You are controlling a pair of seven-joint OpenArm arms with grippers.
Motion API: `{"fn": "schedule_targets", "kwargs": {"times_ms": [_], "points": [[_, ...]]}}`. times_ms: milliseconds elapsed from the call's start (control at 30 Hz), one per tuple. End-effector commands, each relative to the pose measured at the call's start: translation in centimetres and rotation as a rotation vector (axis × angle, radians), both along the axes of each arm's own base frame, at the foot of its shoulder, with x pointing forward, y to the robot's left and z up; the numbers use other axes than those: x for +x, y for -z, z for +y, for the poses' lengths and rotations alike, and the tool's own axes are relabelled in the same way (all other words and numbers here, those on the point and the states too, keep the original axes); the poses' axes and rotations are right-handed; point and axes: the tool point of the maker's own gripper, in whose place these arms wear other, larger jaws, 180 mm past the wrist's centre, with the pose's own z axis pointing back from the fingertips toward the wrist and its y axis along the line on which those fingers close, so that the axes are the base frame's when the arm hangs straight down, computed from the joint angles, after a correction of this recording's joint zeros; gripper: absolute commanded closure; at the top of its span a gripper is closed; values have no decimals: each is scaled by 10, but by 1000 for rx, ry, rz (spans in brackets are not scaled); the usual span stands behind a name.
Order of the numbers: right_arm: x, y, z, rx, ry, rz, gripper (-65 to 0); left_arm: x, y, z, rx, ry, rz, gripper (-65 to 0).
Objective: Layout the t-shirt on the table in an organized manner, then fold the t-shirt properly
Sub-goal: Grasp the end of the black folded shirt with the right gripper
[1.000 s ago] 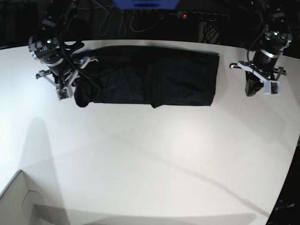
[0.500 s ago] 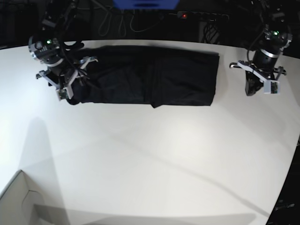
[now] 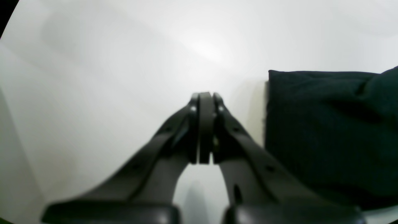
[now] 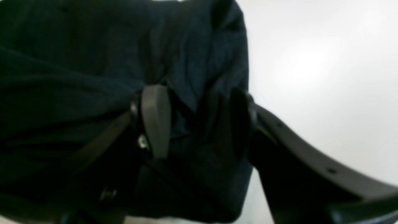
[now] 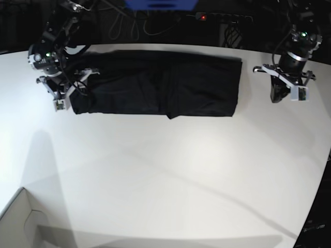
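The black t-shirt lies folded into a long band across the far side of the white table. My right gripper hovers at the band's left end. In the right wrist view this gripper stands open, its pads apart over the wrinkled fabric, gripping nothing. My left gripper hangs over bare table just right of the shirt. In the left wrist view it is shut and empty, with the shirt's right edge beside it.
A white box corner sits at the near left. Cables and a power strip run behind the table's far edge. The table's curved edge falls away on the right.
My right gripper opened and let go of the shirt's left end, which dropped flat onto the table. That arm then drew slightly left and back. The left arm stayed still.
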Motion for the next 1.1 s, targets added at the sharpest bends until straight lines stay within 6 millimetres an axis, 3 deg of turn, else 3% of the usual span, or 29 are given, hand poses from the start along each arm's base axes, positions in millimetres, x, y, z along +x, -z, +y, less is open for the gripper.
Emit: {"fn": "schedule_targets", "kwargs": {"times_ms": [0, 300, 567, 733, 833, 967, 1067], "points": [[8, -9, 0, 0, -2, -44, -311, 6, -13, 2, 6, 6, -46, -2], [5, -6, 0, 2, 0, -34, -311, 7, -13, 2, 6, 6, -48, -2], [-4, 22, 10, 62, -2, 40, -310, 5, -12, 3, 8, 5, -45, -2], [-6, 23, 12, 64, -6, 45, -302, 1, -18, 24, 31, -52, -56, -2], [-6, 23, 13, 67, -8, 43, -223, 0, -22, 35, 45, -74, -61, -2], [-3, 22, 14, 67, -11, 40, 0, -3, -29, 54, 65, -129, -79, -2], [1, 20, 25, 69, -51, 33, 0, -6, -34, 65, 78, -159, -88, -2]]}}
